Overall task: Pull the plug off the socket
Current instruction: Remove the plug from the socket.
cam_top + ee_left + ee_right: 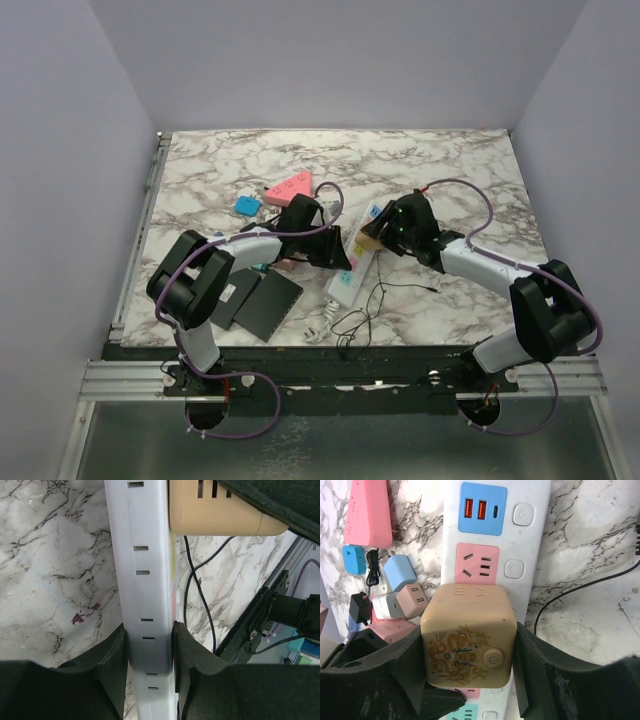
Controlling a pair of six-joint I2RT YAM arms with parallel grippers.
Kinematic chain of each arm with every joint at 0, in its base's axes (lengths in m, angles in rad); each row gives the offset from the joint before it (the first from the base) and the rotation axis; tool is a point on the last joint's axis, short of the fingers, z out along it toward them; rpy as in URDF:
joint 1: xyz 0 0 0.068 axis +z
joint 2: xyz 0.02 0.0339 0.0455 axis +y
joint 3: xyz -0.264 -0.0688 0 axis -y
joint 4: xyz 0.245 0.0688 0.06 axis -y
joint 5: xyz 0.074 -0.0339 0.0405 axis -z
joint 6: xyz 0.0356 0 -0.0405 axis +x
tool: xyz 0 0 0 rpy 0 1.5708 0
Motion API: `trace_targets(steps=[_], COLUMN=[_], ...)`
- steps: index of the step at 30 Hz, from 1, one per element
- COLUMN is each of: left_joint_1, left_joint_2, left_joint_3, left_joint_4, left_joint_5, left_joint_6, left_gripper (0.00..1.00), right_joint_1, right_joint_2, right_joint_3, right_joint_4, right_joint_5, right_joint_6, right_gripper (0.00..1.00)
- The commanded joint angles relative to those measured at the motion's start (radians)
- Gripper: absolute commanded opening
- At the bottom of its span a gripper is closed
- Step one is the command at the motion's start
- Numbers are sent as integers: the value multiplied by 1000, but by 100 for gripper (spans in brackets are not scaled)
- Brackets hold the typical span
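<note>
The socket [346,278] is a long white power strip held up over the marble table, with blue and pink outlet panels [482,507]. My left gripper [322,246] is shut on it, its black fingers [112,652] pressing the outlet face and back of the strip [142,580]. The plug [465,640] is a beige cube with a dragon print and a round power button, resting against the strip's face. My right gripper [467,647] is shut on the plug, one pad on each side of the cube. In the left wrist view the plug [215,510] juts out from the strip at the top.
Left of the strip lie a pink block [367,510] and several small blue, white and pink adapters [400,572]. A thin black cable [365,310] loops near the front edge. Flat black pads [265,300] sit by the left arm. A pink triangular piece [290,187] lies farther back.
</note>
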State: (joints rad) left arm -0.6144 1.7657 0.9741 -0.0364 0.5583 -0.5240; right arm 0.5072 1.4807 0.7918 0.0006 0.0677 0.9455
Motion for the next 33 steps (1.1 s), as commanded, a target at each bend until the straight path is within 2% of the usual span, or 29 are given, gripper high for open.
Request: trace_targets(steps=[1, 12, 17, 26, 33], left_joint_1=[-7, -7, -7, -7, -7], left_joint_2=[51, 52, 52, 53, 45], left_joint_3=[-37, -37, -34, -34, -34], left_joint_4=[-102, -104, -107, -108, -108], left_joint_5=[-84, -81, -83, -83, -80], left_joint_6=[111, 114, 116, 116, 113], left_gripper=[0, 0, 0, 0, 0], right_joint_1=[16, -129, -228, -308, -313], right_joint_2=[1, 71, 108, 248, 218], right_joint_3=[47, 158, 163, 241, 224], right_joint_4=[-70, -120, -87, -95, -92], right_joint_5=[80, -51, -198, -418, -383], right_joint_6=[-76, -172, -170, -142, -154], right_gripper=[0, 0, 0, 0, 0])
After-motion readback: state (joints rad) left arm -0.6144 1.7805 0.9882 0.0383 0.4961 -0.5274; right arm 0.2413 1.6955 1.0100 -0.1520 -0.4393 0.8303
